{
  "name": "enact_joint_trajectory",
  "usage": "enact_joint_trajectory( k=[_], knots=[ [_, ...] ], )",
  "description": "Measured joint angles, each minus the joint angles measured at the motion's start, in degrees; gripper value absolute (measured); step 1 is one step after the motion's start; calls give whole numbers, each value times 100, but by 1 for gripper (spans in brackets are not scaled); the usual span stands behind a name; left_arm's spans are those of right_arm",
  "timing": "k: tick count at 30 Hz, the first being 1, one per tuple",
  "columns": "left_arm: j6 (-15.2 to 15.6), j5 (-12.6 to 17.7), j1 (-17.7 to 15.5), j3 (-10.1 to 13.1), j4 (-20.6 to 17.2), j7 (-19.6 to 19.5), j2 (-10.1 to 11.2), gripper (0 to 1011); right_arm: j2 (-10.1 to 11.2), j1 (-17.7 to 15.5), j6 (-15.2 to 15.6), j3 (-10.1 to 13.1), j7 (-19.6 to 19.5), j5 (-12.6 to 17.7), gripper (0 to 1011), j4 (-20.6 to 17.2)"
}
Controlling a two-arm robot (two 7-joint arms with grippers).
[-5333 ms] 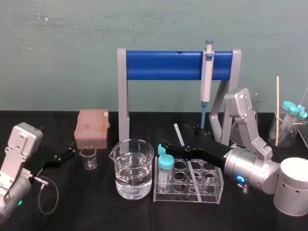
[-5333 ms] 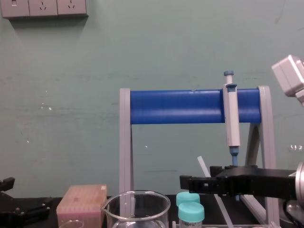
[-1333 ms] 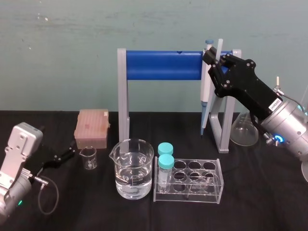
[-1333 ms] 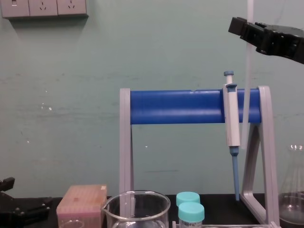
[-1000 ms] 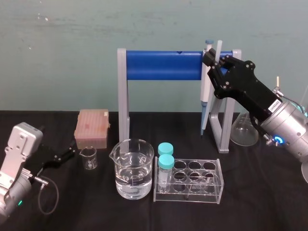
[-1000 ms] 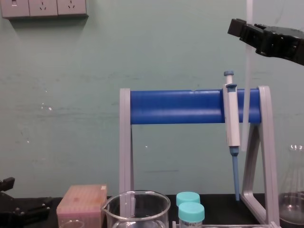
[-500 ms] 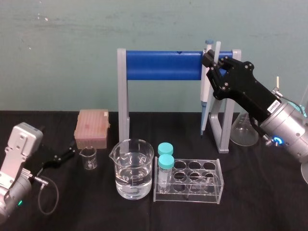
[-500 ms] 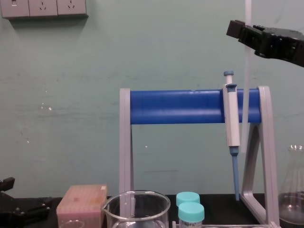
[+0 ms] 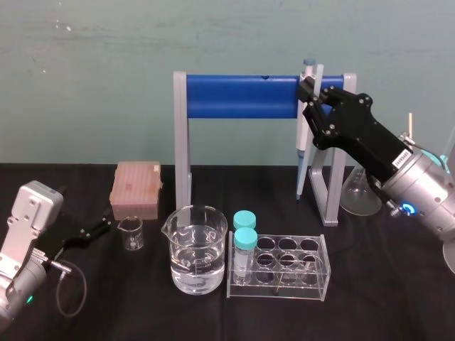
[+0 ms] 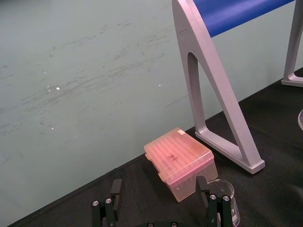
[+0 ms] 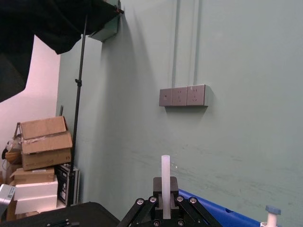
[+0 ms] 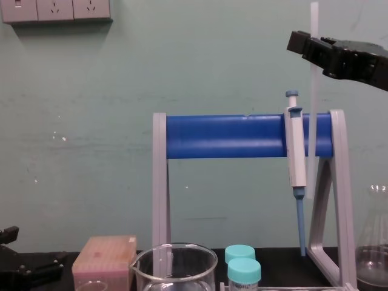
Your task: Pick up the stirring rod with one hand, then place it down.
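Note:
The stirring rod, thin and whitish, hangs upright high above the table, just right of the hanging pipette. My right gripper is shut on its upper part, with the top end sticking out above the fingers. In the head view the right gripper sits in front of the stand's right end, and the rod pokes up above it. The right wrist view shows the rod pinched between the right gripper fingers. My left gripper rests open at the table's left, near the pink box.
A blue-bar stand spans the back. In front stand a beaker of water and a clear tube rack holding two teal-capped tubes. A pink tip box and a small beaker are at the left, a flask at the right.
The right gripper has lifted the rod high above the table, then sunk a little and drifted slightly left with the rod still upright in it; the rod's top end now shows in the chest view. The left arm has not moved.

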Motion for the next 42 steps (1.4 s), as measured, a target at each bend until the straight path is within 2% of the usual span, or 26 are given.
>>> enact_joint_trajectory(
  k=[16, 26, 34, 42],
  knots=[
    [0, 0, 0, 0, 0, 0, 0, 1000, 33, 14, 30, -58, 90, 33, 70, 51],
    [0, 0, 0, 0, 0, 0, 0, 1000, 140, 6, -22, -123, 402, 199, 70, 138],
    [0, 0, 0, 0, 0, 0, 0, 1000, 221, -39, -292, -262, 985, 497, 70, 499],
    [0, 0, 0, 0, 0, 0, 0, 1000, 197, -94, -554, -399, 1293, 620, 70, 906]
  ],
)
